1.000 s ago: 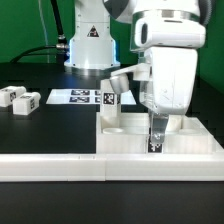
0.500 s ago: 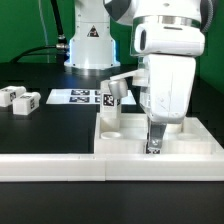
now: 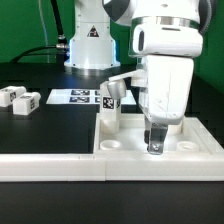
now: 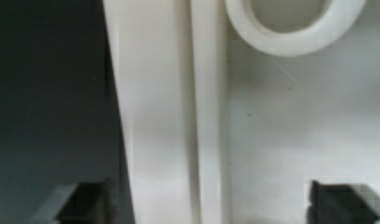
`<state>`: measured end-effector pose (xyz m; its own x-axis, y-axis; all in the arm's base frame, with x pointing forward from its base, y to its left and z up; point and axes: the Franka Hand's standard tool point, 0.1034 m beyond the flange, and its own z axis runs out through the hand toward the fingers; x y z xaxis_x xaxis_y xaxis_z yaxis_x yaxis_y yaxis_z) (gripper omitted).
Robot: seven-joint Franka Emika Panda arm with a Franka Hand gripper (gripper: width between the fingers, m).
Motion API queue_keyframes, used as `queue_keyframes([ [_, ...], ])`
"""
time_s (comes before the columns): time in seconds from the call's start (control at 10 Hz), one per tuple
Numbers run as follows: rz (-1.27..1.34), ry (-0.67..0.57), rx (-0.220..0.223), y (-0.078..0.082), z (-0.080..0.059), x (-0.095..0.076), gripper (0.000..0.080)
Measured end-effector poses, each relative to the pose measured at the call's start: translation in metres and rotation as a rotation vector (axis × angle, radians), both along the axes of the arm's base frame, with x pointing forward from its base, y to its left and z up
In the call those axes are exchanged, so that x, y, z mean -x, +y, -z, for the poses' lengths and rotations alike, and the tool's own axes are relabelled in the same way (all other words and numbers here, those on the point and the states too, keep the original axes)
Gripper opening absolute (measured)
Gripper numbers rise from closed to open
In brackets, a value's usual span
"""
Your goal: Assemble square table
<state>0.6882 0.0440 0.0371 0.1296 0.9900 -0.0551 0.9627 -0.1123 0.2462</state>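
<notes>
The square table top (image 3: 190,149) lies on the black tabletop (image 3: 50,132) with its front edge against the long white fence (image 3: 50,167). That looks deliberate, since the bar squares the top up and keeps it from sliding while legs are fitted. The tool (image 3: 155,143) hangs straight down over the top's front rim. In the wrist view the tool (image 4: 219,205) is released: its two dark fingers (image 4: 89,205) stand well apart on either side of the raised rim (image 4: 169,120), touching neither face. One round corner socket (image 4: 285,30) lies just inside that rim. One leg (image 3: 110,112) stands upright at the top's far corner on the exterior view's left, apparently seated in its socket. Two loose legs (image 3: 10,97) (image 3: 29,101) lie well beyond the top on that same side, and the marker board (image 3: 78,97) lies flat behind the top. My reading is that the top has been set where it should sit, so the grip on its rim is no longer needed and the tool is free to fetch a leg. A second ago the fingers were pinched together on the front rim. Now they have sprung wide. The arm is over the same spot, and the loose legs show no shift, but the top's front edge has come down behind the fence and the standing leg has shifted slightly with it.
</notes>
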Motion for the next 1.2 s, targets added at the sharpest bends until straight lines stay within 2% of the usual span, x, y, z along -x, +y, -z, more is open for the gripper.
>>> queue_keyframes([
  [0.1,0.000,0.000,0.000,0.000,0.000,0.000,0.0629],
  [0.8,0.006,-0.001,0.000,-0.004,-0.001,0.000,0.0649],
  [0.9,0.020,-0.010,0.003,-0.015,-0.011,-0.001,0.0649],
  [1.1,0.080,0.006,0.013,-0.053,-0.044,0.017,0.0649],
  [1.2,0.106,-0.002,0.015,-0.068,-0.059,0.017,0.0649],
])
